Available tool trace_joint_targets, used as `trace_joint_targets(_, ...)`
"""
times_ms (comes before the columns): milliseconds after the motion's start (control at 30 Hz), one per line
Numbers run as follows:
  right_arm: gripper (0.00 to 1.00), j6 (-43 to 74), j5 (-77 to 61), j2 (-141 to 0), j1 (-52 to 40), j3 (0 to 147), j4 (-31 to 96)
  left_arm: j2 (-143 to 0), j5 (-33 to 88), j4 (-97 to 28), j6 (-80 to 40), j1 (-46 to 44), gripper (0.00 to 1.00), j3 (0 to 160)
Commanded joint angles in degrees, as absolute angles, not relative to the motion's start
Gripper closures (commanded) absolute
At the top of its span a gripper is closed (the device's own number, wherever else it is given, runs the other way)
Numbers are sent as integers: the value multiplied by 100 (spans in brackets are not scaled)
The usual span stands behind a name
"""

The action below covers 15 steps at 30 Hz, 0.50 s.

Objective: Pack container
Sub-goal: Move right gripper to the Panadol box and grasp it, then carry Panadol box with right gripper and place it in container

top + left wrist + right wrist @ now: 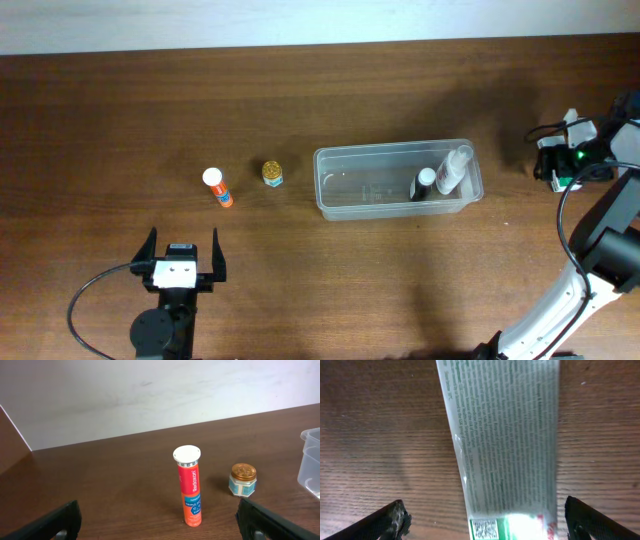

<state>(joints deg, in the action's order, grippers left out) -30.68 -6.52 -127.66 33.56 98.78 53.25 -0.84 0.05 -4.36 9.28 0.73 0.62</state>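
Note:
The clear plastic container (397,180) stands right of the table's middle; its corner also shows in the left wrist view (311,462). It holds a white-capped black bottle (424,184) and a clear bottle (453,169). An orange tube with a white cap (217,187) (189,485) stands upright beside a small gold-lidded jar (272,174) (243,479). My left gripper (180,255) (159,522) is open and empty, in front of the tube. My right gripper (568,150) (485,519) is open right above a white and green printed box (505,445) lying on the table.
The wooden table (300,90) reaches a pale wall at the back. The right arm and its cable (590,250) run along the right edge. The left arm's base (160,325) is at the front edge.

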Motion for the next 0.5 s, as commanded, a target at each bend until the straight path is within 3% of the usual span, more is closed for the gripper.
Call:
trace_joint_targets(0, 10, -3129, -620, -12897, 3350, 9856, 5301, -45, 69, -475, 996, 102, 0, 54)
trace_joint_targets(100, 13, -3127, -593, -12897, 3352, 9856, 5266, -45, 67, -475, 998, 102, 1, 54)
trace_joint_targets(300, 39, -3035, -554, -12897, 3352, 9856, 5266, -45, 69, -475, 996, 102, 1, 54)
trace_joint_targets(467, 40, -2578, -572, -12897, 3350, 9874, 5264, -45, 67, -475, 996, 102, 1, 54)
